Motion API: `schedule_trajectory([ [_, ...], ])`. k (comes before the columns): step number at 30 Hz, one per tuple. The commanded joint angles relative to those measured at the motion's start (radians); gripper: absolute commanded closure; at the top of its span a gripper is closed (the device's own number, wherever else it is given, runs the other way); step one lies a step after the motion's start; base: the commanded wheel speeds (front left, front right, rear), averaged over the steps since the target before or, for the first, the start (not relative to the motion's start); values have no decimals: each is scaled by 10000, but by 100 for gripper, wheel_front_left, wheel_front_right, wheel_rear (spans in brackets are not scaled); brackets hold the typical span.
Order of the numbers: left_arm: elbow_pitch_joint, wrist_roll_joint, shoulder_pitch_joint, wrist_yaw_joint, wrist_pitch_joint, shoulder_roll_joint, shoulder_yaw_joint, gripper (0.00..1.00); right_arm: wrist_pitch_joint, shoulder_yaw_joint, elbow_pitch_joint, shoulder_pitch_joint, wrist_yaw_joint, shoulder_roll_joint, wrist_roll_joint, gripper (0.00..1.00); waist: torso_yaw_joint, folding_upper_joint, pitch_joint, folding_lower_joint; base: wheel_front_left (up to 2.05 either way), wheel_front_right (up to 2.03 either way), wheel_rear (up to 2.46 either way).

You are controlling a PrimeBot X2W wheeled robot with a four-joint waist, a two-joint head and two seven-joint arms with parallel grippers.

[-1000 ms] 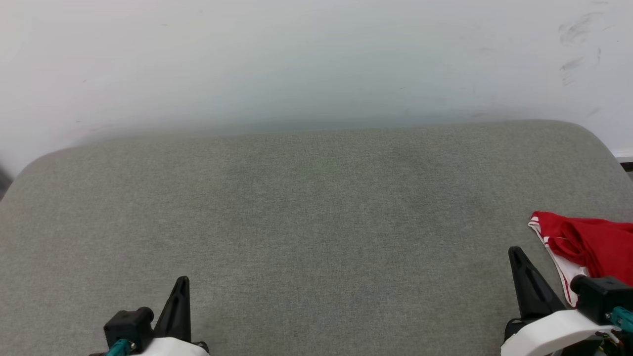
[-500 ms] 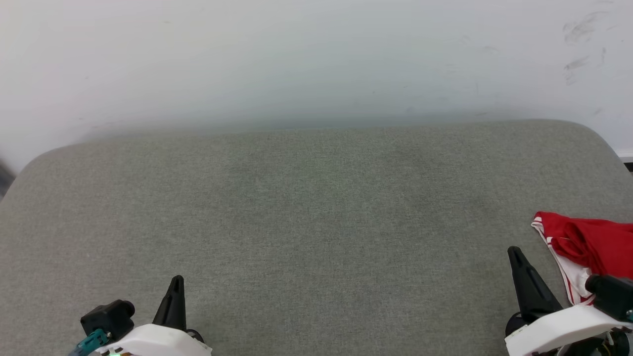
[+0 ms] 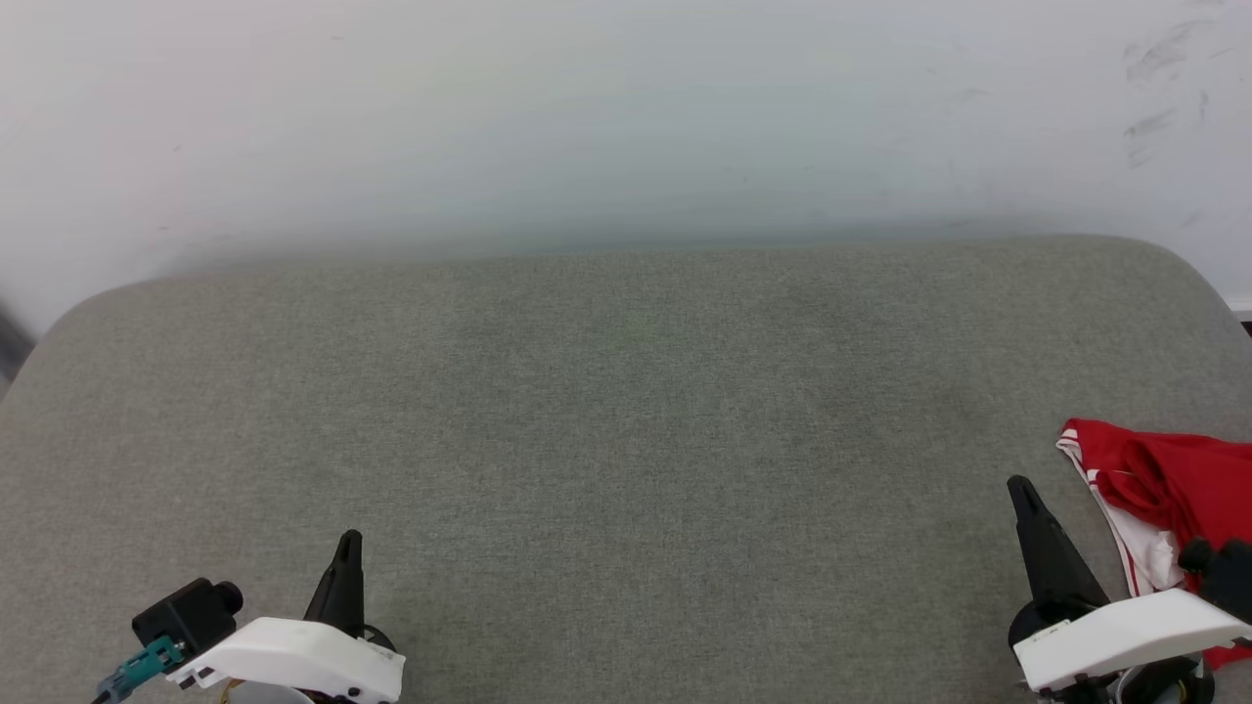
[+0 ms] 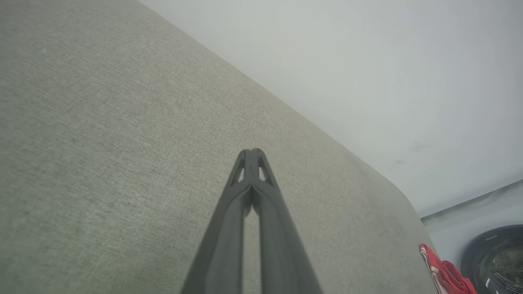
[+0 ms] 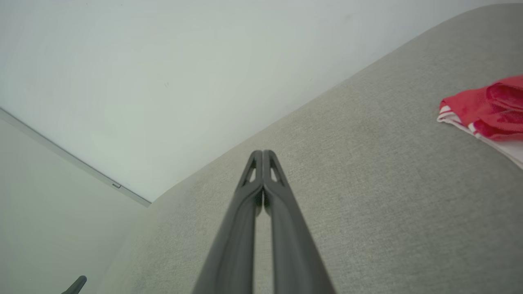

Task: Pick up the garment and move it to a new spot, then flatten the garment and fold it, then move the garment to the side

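Observation:
The garment (image 3: 1164, 489) is a crumpled red shirt with white, red-striped trim, lying at the right edge of the grey padded surface (image 3: 626, 420). It also shows as a red heap (image 5: 488, 108) in the right wrist view and at the far corner (image 4: 443, 271) in the left wrist view. My right gripper (image 3: 1019, 486) is shut and empty, just left of the garment and apart from it. My left gripper (image 3: 350, 538) is shut and empty near the front left. Both wrist views show the fingers pressed together (image 4: 252, 152) (image 5: 262, 152).
A pale wall (image 3: 626, 117) runs behind the padded surface, whose corners are rounded. A dark round object (image 4: 496, 261) sits beyond the surface's right end in the left wrist view. The left gripper's tip (image 5: 77, 282) shows low in the right wrist view.
Both arms have turned at the wrist and dropped a little toward the back edge. The view has shifted slightly. The garment lies where it was.

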Motion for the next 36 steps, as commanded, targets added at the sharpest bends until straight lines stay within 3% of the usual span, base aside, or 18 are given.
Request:
schedule_trajectory([
  [1,-80,-168,-283,-85,50,16,143,100,-3,-21,-59,-287,1,-80,254,100,2,-1,2,0,0,0,0],
  [36,289,-3395,-703,-1166,1111,-845,1446,100,198,-229,906,-873,0,-101,4538,100,167,-1,123,0,0,0,0],
])
